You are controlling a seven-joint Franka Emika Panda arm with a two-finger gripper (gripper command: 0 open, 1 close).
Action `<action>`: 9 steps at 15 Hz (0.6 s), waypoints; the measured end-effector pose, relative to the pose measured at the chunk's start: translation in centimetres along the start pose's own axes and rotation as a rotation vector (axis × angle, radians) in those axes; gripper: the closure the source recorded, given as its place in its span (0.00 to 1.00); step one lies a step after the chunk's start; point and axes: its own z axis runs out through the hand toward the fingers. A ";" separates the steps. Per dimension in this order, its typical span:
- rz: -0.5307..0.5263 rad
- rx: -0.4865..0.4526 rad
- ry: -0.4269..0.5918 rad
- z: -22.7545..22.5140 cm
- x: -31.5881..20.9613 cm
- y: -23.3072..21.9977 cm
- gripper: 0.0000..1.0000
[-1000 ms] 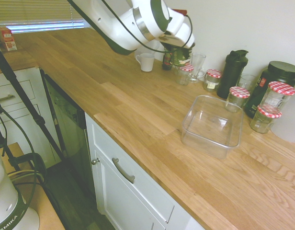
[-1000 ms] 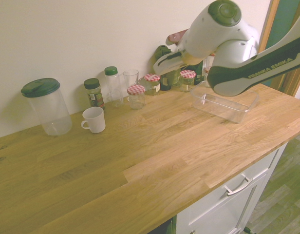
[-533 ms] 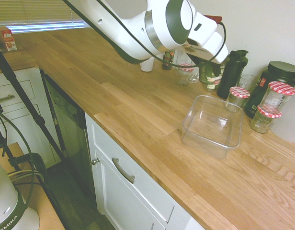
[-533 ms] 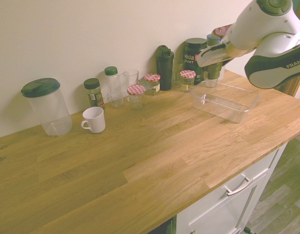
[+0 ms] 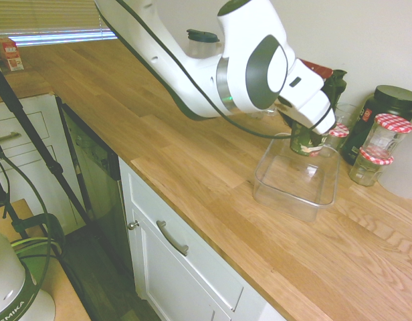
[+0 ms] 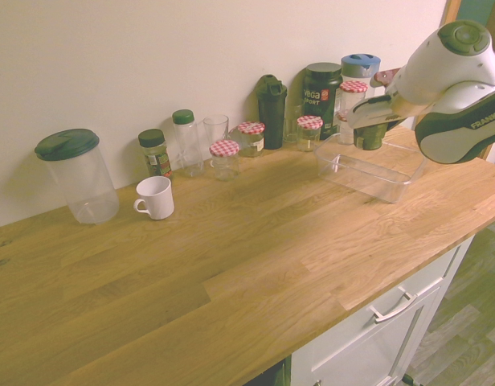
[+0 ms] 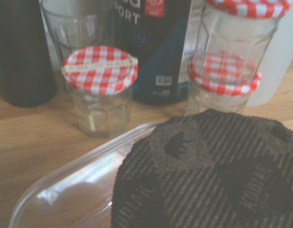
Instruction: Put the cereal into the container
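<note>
Claw (image 6: 368, 129) grasps the cereal (image 6: 370, 135) over the container's (image 5: 284, 199) far rim, right of frame; jars (image 5: 371, 164) crowd behind.

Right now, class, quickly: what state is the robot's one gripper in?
Gripper: closed, holding the small dark green cylindrical cereal tub above the far end of the large clear rectangular container.

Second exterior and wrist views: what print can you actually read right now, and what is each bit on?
"vega SPORT": black tub against the wall.
"FRANKA": robot arm's dark band, cut off at the picture's edge.
"KODIAK": embossed on the cereal lid, wrist view.
Jar label under the checked lid: blurred, unreadable.
Red carton at the counter's far end: too small.
</note>
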 end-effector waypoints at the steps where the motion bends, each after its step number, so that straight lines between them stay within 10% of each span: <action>1: 0.007 -0.006 -0.012 0.9 -0.4 0.3 1.00; 9: 0.031 -0.045 -0.062 5.7 -2.2 1.4 1.00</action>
